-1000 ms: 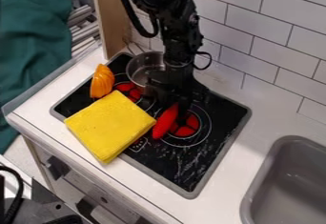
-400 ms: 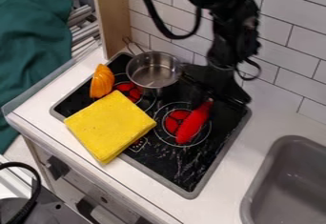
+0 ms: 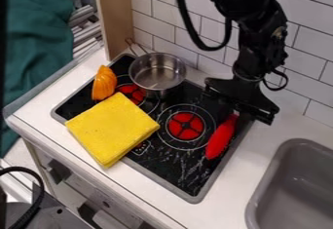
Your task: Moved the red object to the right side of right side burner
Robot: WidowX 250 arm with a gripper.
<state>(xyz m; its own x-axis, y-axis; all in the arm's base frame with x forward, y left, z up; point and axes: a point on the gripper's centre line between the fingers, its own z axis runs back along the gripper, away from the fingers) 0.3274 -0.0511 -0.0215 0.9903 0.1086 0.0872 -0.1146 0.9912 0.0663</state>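
My black gripper (image 3: 235, 112) is over the right back part of the black cooktop (image 3: 175, 172), shut on the upper end of the red object (image 3: 220, 138). This long red piece slants down and left from the gripper, beside the cooktop's right edge. Just left of it lies the right side burner (image 3: 186, 125), a red disc with dark cross lines and thin rings around it, now uncovered. I cannot tell whether the red object's lower end touches the cooktop.
A metal pot (image 3: 157, 72) stands at the back of the cooktop. A folded yellow cloth (image 3: 112, 128) covers its left front part, with an orange object (image 3: 104, 83) behind it. The grey sink (image 3: 296, 184) lies at the right, and a tiled wall (image 3: 302, 52) rises behind.
The gripper has moved right with the red object, which went from the burner's left side, across it, to its right side. The pot and the burner have come out from behind the arm.
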